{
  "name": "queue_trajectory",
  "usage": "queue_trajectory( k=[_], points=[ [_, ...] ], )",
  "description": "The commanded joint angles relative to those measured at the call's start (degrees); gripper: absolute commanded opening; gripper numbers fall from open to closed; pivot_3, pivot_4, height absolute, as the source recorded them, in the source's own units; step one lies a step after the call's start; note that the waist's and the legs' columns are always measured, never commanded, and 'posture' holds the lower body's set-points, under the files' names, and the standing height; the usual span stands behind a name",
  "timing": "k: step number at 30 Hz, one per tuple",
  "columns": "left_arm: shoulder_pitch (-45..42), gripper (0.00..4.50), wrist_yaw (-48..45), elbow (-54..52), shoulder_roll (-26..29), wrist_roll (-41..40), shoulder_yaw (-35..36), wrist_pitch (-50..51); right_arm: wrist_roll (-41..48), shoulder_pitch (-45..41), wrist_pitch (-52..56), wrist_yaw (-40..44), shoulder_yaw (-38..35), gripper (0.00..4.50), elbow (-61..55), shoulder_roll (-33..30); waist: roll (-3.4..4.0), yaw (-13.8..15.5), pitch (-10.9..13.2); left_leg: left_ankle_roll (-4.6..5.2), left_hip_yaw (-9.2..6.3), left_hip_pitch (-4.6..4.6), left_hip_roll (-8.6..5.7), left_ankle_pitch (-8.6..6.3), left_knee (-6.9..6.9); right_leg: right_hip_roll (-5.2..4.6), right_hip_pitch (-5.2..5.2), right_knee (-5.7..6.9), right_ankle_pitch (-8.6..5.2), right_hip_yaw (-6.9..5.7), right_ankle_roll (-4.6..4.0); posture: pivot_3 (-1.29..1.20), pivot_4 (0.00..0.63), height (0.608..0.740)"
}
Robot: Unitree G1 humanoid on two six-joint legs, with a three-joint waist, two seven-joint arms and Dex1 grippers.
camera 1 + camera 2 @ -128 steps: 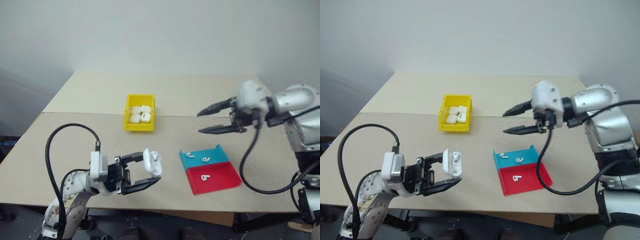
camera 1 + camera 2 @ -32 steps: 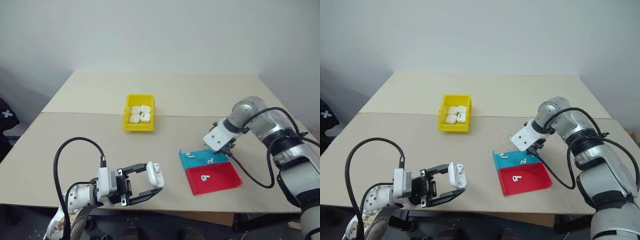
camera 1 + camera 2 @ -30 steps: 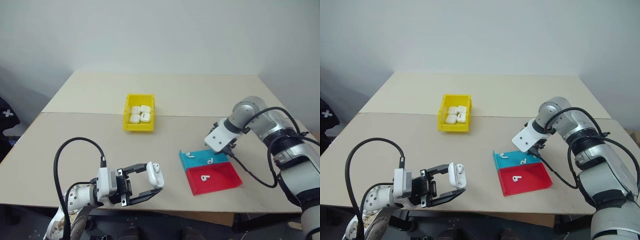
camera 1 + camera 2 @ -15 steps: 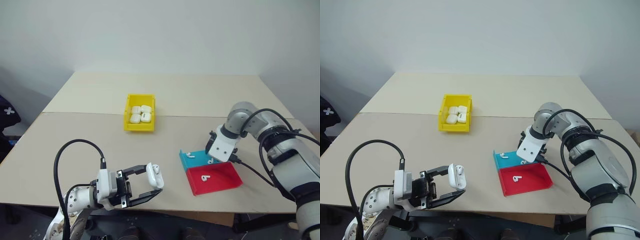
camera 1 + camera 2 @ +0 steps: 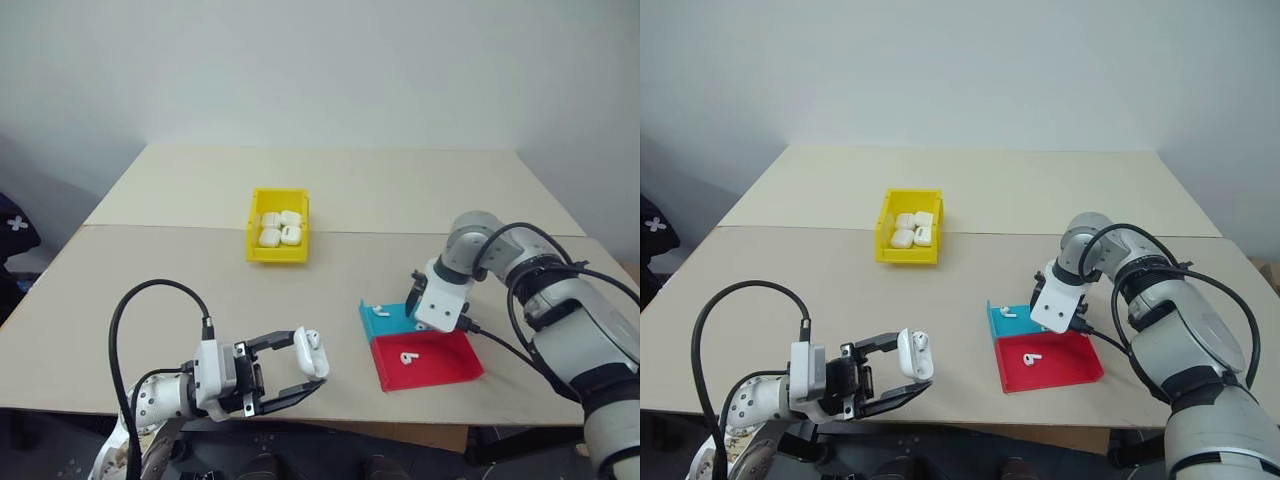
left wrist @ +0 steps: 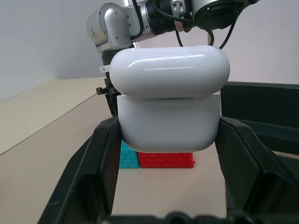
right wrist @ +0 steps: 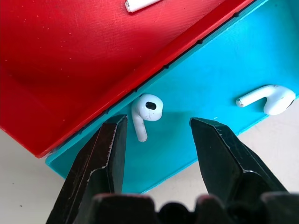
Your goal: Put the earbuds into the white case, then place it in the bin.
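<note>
The right end effector (image 7: 156, 135) has come down over the teal tray (image 7: 224, 79), fingers standing apart around an earbud (image 7: 145, 112); the left end effector (image 6: 166, 135) is gripping the white case (image 6: 168, 100) above the worktop (image 5: 180, 270); the bin (image 5: 279, 225) is holding four cases

A pale tan table (image 5: 180, 270) carried a yellow bin (image 5: 279, 240) and, well apart, adjoining teal (image 5: 385, 321) and red trays (image 5: 440, 365).

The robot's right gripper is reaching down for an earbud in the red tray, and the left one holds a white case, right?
Not quite. The right gripper hangs open over an earbud lying in the teal tray, right beside the red tray; the right wrist view shows it. The left gripper does hold a white case.
</note>
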Motion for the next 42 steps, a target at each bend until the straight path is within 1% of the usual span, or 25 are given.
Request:
queue_trajectory(
  k=[1,9,15,20,25,31,39,42],
  points=[
    [0.2,2.74,0.4,-2.1,-0.1,0.3,-0.4,-1.6,-0.1,-2.0,-1.1,1.3,-0.6,2.6,0.1,0.5,0.0,0.0,0.0,0.0,0.0,0.0,0.0,0.0,0.0,0.0,0.0,0.0,0.0,0.0,0.0,0.0,0.15,0.74],
    [0.3,2.74,0.5,-1.9,-0.2,0.8,-0.7,-2.0,-4.1,-2.8,3.6,-2.5,-1.3,2.6,1.3,1.7,0.01,0.0,0.0,0.0,0.0,0.02,0.0,0.0,0.0,0.0,0.0,0.04,0.0,0.0,0.0,0.0,0.15,0.74],
    [0.5,2.74,0.6,-1.8,-0.1,1.0,-0.9,-2.3,-5.1,-2.9,8.0,-2.8,-1.9,2.6,1.2,2.2,0.01,0.0,0.0,0.0,0.0,0.01,0.0,0.0,0.0,0.0,-0.01,0.05,-0.01,0.0,-0.01,0.0,0.15,0.74],
    [0.6,2.74,0.5,-1.8,0.1,1.0,-0.9,-2.3,-1.6,-2.9,4.4,1.3,-2.2,2.6,1.1,1.5,0.01,0.0,0.0,0.0,0.0,0.01,0.0,0.0,0.0,0.0,-0.01,0.05,-0.01,0.0,-0.01,0.0,0.15,0.74],
    [0.5,2.74,0.6,-1.8,0.0,1.2,-1.1,-2.5,-0.5,-2.7,0.9,2.2,-1.6,2.6,1.9,1.9,0.01,0.0,0.0,0.0,0.0,0.02,0.0,0.0,0.0,0.01,-0.01,0.07,-0.01,0.0,-0.01,0.0,0.15,0.74],
    [0.6,2.74,0.7,-1.7,0.0,1.4,-1.2,-2.7,2.0,-2.5,-0.5,3.0,-1.6,2.6,3.3,3.4,0.01,-0.1,0.0,0.0,0.0,0.05,0.0,0.0,0.0,0.01,0.0,0.12,-0.02,0.01,-0.02,0.0,0.15,0.74],
    [1.2,2.74,1.2,-2.1,0.1,1.8,-1.2,-2.9,-2.6,-3.4,0.6,-2.0,-1.3,2.6,6.3,4.9,0.01,-0.1,0.0,0.0,0.0,0.18,0.0,0.0,0.01,0.01,-0.02,0.46,-0.14,0.01,-0.14,0.0,0.15,0.74],
    [1.4,2.74,1.1,-2.1,0.1,1.9,-1.2,-3.1,-3.4,-3.7,1.9,-2.0,-1.6,2.6,6.5,4.8,0.01,-0.1,0.0,0.0,0.0,0.19,0.0,0.0,0.01,0.01,-0.01,0.46,-0.15,0.01,-0.16,0.0,0.15,0.74]
  ],
)
